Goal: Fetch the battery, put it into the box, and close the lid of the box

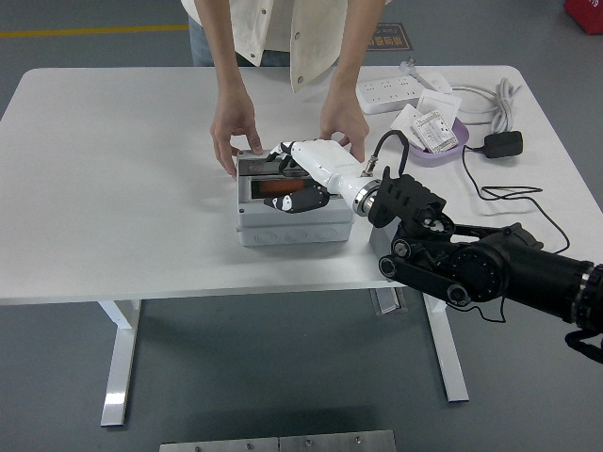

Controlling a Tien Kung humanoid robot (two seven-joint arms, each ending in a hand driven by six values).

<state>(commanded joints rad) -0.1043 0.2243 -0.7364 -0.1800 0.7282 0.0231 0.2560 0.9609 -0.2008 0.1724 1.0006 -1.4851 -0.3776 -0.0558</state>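
Note:
A grey box (292,226) stands mid-table, and the orange battery (276,187) lies inside it. The clear lid (256,169) is tilted low over the opening. My right hand (294,179), white with black fingers, lies across the lid, with its fingers curled over the far edge and its thumb over the near side. A person at the far side steadies the box: one hand (234,127) at its far left corner, the other hand (344,122) at its far right corner. My left arm is out of view.
A white power strip (386,92) and a purple bowl (450,149) of packets sit at the back right. A black adapter (503,143) trails a cable (490,193) toward my right arm. A white cord (506,94) lies near the right edge.

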